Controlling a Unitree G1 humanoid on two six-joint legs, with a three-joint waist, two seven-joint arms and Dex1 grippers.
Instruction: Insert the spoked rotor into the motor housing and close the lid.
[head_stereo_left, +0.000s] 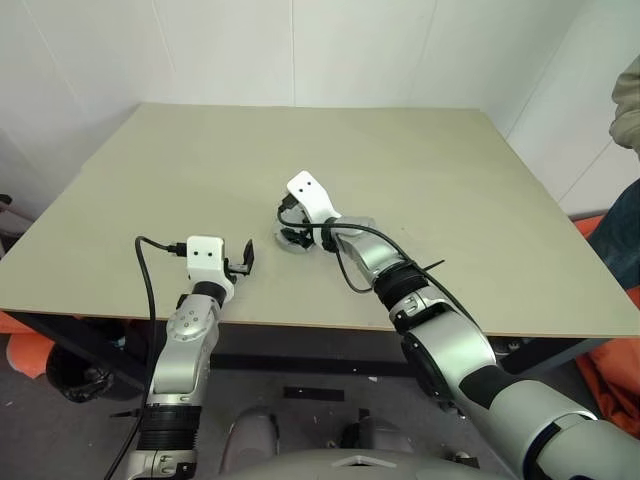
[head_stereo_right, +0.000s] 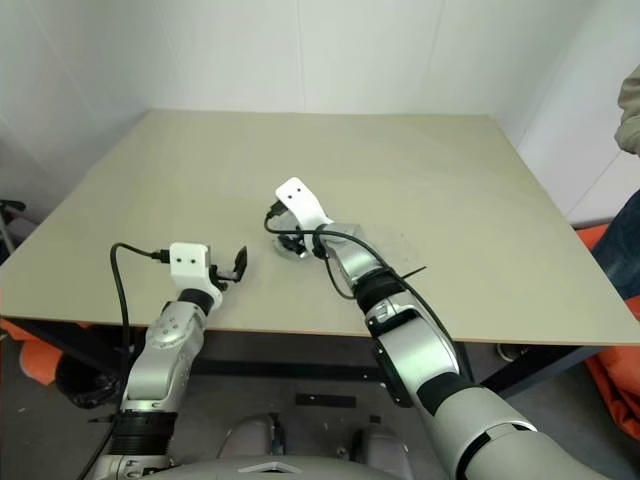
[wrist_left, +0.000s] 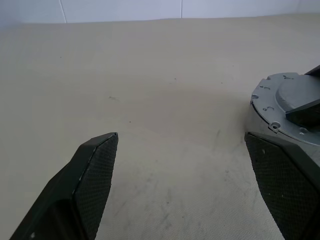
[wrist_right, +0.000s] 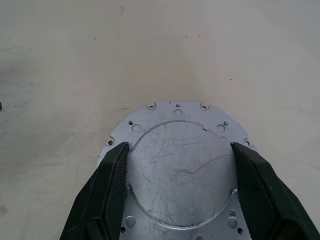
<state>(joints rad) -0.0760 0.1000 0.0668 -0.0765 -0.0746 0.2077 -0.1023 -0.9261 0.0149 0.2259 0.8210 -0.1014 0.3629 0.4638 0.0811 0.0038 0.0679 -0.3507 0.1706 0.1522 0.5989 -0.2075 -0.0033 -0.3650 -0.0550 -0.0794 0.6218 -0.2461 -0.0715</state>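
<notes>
Lid (wrist_right: 180, 170) sits flat on the motor housing on the table (head_stereo_left: 450, 180), near the front edge around the middle, its pale toothed rim and raised round centre facing up. Right gripper (wrist_right: 180, 200) is angled down over it, fingers spread to either side of the raised centre, pads clamped against the metal. Left gripper (head_stereo_left: 240, 260) hovers just left of the disc, wide open and empty. What's under the lid is hidden, so I can't confirm rotor placement. Likely step: closing the lid, seating or adjusting it. Next move probably calls for closing the left gripper, then letting go of the raised centre with the right.
</notes>
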